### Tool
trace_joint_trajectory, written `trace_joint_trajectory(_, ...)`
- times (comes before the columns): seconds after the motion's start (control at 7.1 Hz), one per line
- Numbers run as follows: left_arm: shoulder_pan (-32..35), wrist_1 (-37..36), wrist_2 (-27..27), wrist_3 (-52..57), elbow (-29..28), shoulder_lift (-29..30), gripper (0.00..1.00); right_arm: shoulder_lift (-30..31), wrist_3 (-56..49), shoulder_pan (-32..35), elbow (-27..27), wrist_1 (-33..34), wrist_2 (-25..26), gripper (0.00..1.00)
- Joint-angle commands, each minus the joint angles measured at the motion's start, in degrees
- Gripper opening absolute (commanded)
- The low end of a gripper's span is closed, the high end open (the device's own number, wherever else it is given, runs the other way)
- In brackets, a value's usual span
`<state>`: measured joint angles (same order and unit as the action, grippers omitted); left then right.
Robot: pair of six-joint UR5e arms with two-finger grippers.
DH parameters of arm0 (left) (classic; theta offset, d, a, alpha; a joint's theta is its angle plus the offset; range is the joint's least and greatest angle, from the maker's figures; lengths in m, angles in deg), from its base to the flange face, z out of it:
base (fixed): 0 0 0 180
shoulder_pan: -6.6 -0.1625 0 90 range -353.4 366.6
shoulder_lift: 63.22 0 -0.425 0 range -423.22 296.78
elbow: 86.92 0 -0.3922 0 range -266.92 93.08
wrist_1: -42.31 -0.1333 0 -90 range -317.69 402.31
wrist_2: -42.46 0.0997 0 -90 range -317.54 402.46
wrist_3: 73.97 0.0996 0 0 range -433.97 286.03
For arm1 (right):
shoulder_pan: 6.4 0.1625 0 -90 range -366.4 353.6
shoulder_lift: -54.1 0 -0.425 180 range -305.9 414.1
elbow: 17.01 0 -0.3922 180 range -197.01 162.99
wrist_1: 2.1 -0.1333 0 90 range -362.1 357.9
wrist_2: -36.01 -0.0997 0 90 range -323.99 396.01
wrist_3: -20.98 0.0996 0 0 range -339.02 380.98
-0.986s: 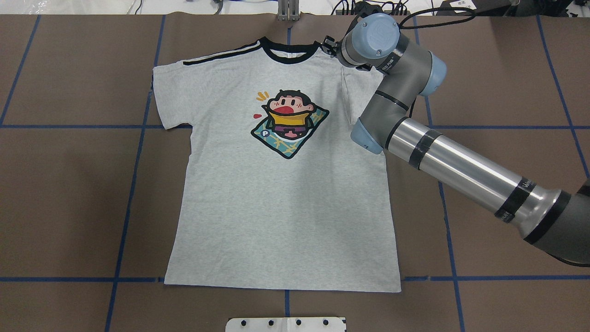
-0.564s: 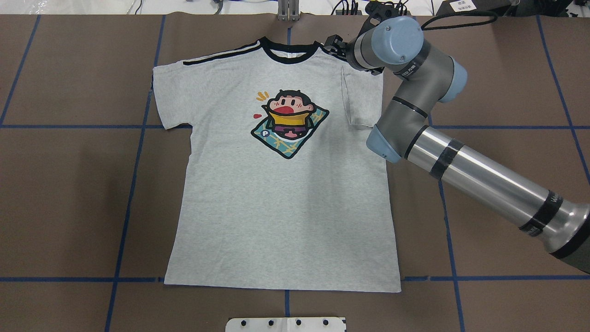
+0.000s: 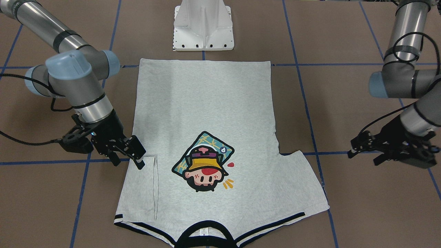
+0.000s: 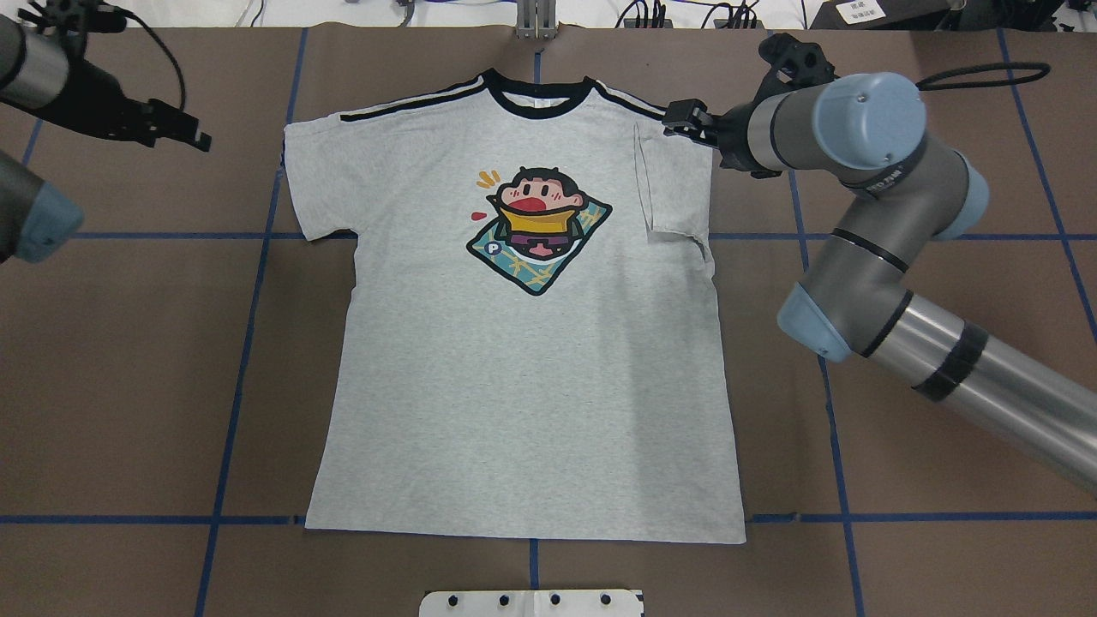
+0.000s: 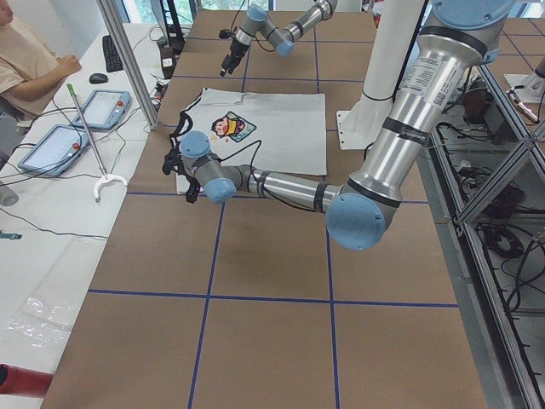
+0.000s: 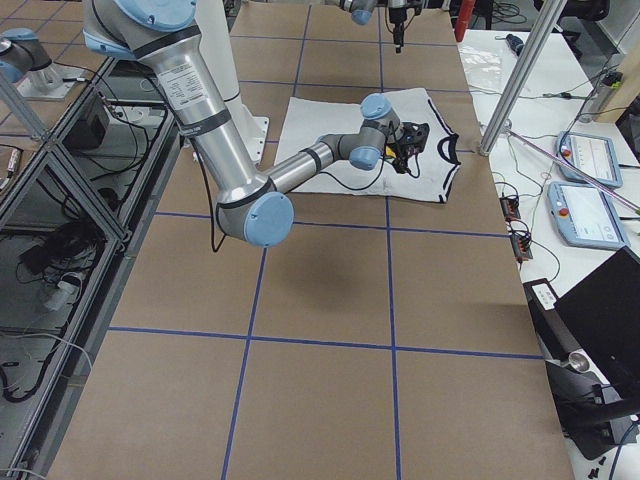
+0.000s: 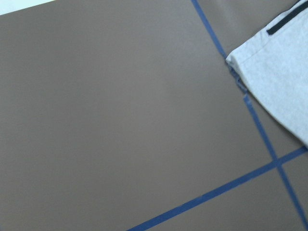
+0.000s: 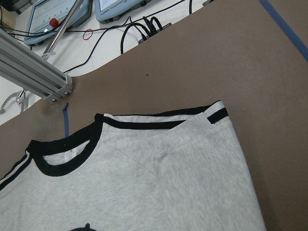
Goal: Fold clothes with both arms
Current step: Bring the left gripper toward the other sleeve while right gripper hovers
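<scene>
On the table, flat T-shirt, right claw open, left claw open

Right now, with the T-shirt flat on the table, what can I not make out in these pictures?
- Front-facing view: the collar of the T-shirt is cut off by the bottom edge.
- Overhead view: the folded sleeve hides the cloth beneath it.
- Overhead view: the collar label is too small to read.
- Exterior left view: the left edge cuts off the person.

Matt heathered cloth T-shirt; table cover perhaps matt paper (right arm tube: glossy metal).
</scene>
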<state>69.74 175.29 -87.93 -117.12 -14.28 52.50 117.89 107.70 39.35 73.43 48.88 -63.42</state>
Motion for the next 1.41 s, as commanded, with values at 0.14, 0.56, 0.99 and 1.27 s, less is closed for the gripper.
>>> trace_joint_trajectory(0.14, -4.77, 13.06, 13.88, -20.38, -12.28, 9.12, 0.91, 9.94, 0.2, 0.13, 12.04, 0.17, -0.14, 1.0)
trace_joint_trajectory(0.56, -7.24, 17.4, 17.11, -18.99, -24.63, 15.31, 0.7, 10.73, 0.2, 0.13, 12.04, 0.17, 0.2, 1.0)
trace_joint_trajectory(0.99, -7.86, 19.95, 19.74, -17.05, -28.16, 15.41, 0.59, 11.26, 0.29, 0.21, 13.0, 0.17, 0.38, 1.0)
trace_joint_trajectory(1.27, -7.94, 19.86, 19.92, -16.96, -28.61, 15.5, 0.57, 13.71, 0.2, 0.21, 15.28, 0.17, 0.29, 1.0)
